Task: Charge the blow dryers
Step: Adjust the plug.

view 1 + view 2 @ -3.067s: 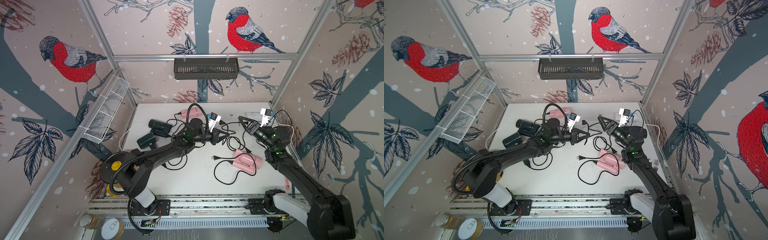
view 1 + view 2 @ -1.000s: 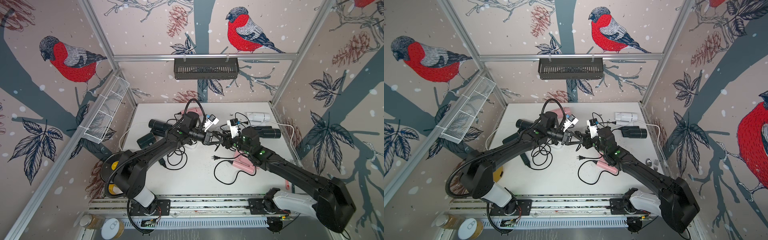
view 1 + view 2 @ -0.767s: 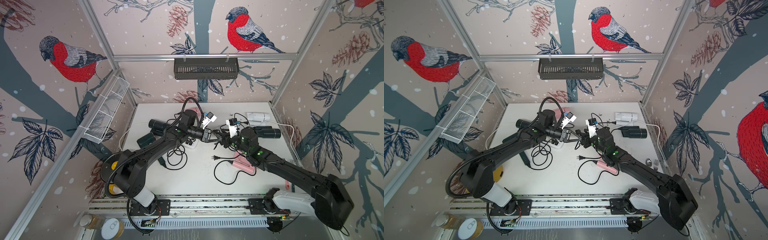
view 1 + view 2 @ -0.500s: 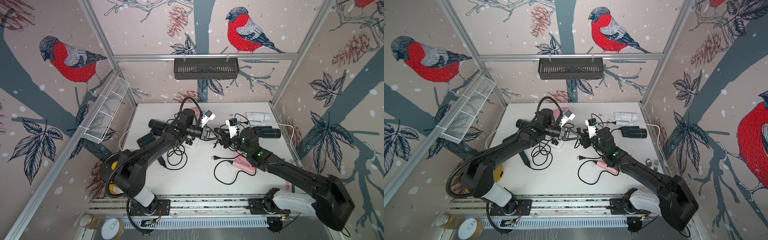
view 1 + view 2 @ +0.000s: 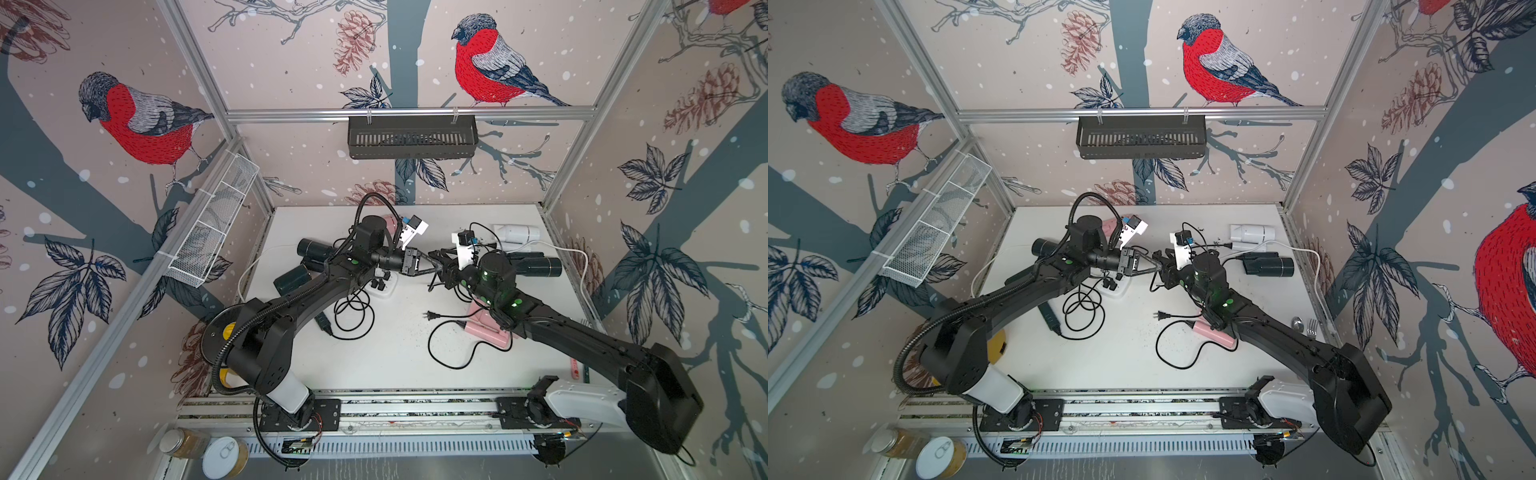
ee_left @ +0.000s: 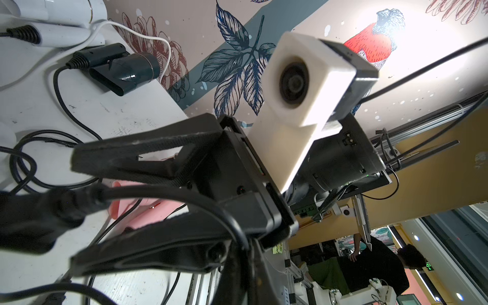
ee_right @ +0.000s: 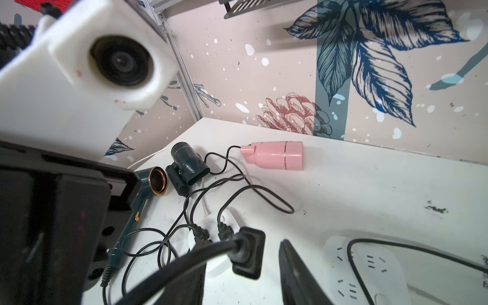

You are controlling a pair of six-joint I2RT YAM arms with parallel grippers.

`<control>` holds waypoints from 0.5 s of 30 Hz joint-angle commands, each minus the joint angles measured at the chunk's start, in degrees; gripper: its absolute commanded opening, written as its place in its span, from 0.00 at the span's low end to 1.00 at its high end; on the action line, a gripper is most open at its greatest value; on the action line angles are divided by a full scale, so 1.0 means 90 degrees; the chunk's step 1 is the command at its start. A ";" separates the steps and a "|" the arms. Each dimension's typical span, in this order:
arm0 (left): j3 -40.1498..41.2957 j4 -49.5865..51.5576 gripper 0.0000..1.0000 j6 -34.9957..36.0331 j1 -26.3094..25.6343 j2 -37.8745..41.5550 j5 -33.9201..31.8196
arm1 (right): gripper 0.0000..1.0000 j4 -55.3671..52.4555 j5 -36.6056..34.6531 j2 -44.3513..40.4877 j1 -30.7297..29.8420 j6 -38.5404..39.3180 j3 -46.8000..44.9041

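Both grippers meet tip to tip above the middle of the table. My left gripper [image 5: 430,263] is shut on a black cord [image 6: 169,195] just behind its plug [image 7: 247,253]. My right gripper [image 5: 437,266] stands open around that plug, with a gap between the plug and one finger [image 7: 295,277]. Several blow dryers lie on the table: a white one [image 5: 517,232] and a black one [image 5: 536,266] at the right, a pink one [image 5: 486,328] under the right arm, two dark ones [image 5: 313,248] [image 5: 291,279] at the left, and a pink one [image 7: 274,155] at the back.
A white power strip [image 7: 369,264] lies below the right gripper. Another strip [image 7: 227,219] has two plugs in it. A loose plug [image 5: 430,316] and cord loops lie mid-table. A black basket [image 5: 411,137] hangs on the back wall and a mesh shelf [image 5: 212,224] on the left wall.
My right arm swung in from the right side to face the left gripper. Over the last second its jaws have narrowed around the plug. The left gripper stays shut.
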State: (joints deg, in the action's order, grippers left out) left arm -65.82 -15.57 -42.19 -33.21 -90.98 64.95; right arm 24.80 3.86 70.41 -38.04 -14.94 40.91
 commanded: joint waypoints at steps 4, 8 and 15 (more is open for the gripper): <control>-0.0050 -0.0533 0.00 -0.0146 -0.0028 -0.0007 0.0586 | 0.29 0.0372 -0.0297 0.0295 -0.0002 0.0224 0.0165; -0.0059 -0.0446 0.00 -0.0076 -0.0012 0.0016 0.0596 | 0.20 0.0360 -0.0388 0.0314 0.0000 0.0271 0.0189; -0.0349 0.1541 0.27 0.1718 0.0056 0.0096 -0.0337 | 0.13 -0.0160 -0.0518 0.0184 0.0063 0.0298 0.0296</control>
State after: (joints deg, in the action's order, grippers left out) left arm -67.68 -10.26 -36.29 -32.82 -90.89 64.84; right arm 25.10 0.95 72.60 -37.85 -13.08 42.76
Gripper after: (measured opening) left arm 0.174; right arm 0.162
